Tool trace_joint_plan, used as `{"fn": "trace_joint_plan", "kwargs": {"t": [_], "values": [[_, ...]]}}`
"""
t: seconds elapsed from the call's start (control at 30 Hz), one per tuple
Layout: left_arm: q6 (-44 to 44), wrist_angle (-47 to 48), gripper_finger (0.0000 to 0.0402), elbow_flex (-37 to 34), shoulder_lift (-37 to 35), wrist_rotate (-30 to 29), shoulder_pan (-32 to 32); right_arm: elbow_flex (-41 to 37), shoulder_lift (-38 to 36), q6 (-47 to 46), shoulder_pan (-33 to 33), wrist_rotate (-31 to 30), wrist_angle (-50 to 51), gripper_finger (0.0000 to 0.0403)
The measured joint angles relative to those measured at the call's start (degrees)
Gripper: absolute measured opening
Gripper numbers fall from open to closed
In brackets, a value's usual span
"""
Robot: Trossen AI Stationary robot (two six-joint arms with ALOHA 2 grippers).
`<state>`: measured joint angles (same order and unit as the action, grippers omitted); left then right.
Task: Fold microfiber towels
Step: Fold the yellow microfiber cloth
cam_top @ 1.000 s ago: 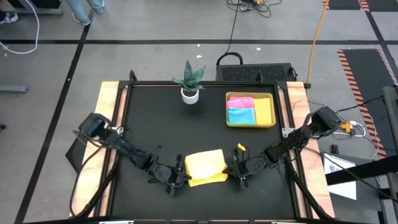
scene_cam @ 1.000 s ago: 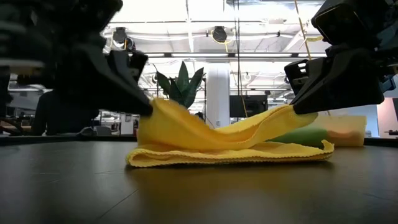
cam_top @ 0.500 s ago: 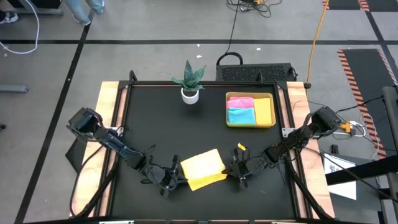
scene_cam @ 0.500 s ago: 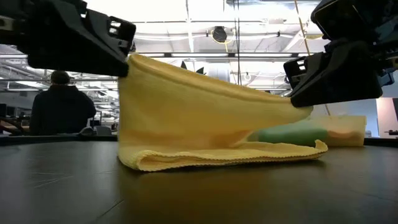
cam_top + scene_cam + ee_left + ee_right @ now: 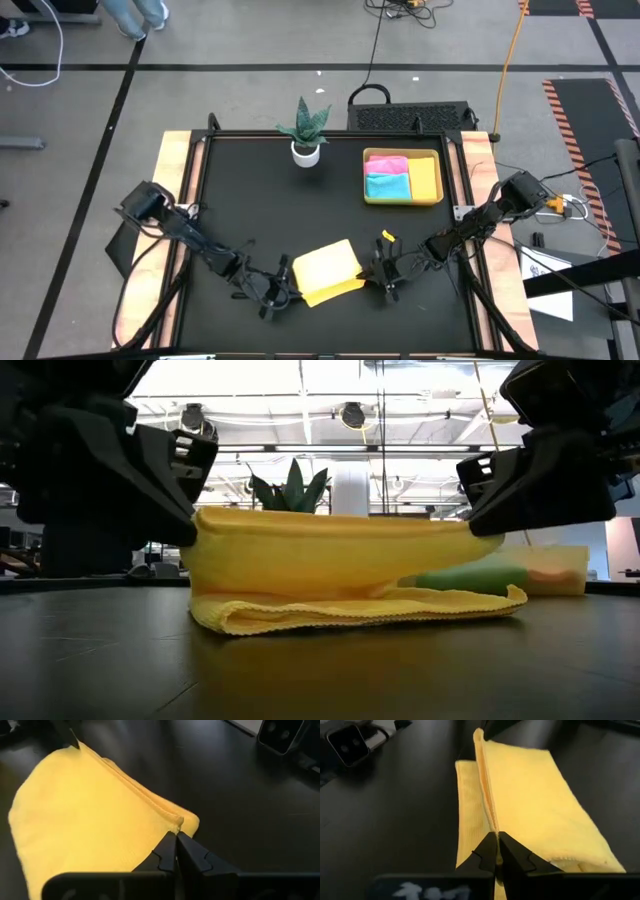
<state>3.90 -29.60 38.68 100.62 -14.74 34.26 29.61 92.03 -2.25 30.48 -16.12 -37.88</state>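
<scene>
Now both tools pinch the yellow towel

Down near the front edge of the black table (image 5: pixel 220 200), the left tool (image 5: pixel 275 290) and the right tool (image 5: pixel 383 272) each clamp an end of the yellow towel (image 5: pixel 325 270), fingers tight on the cloth. Its upper layer hangs stretched between them, lifted off the lower folded layer lying on the table. Farther back, a tray (image 5: pixel 430 198) holds a pink towel (image 5: pixel 386 164) and a blue towel (image 5: pixel 387 186), beside a potted plant (image 5: pixel 305 130).

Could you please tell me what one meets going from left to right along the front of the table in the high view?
Left gripper, shut on the towel → yellow microfiber towel → right gripper, shut on its other end.
</scene>
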Motion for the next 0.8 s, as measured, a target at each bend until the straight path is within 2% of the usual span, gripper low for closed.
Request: {"fn": "trace_joint_plan", "kwargs": {"t": [0.37,0.7,0.8], "values": [[-3.0,-2.1,0.0007,0.0,0.8,2.7,-0.1,0.0,0.0,0.1,0.0,1.0,1.0,0.0004],[-6.2,-1.8,0.0099,0.0,0.8,3.1,-0.5,0.0,0.0,1.4,-0.1,1.4,3.6,0.0006],[-5.9,-1.9,0.0125,0.0,0.4,3.0,-0.5,-0.1,0.0,0.5,-0.1,1.4,3.5,0.002]]}}
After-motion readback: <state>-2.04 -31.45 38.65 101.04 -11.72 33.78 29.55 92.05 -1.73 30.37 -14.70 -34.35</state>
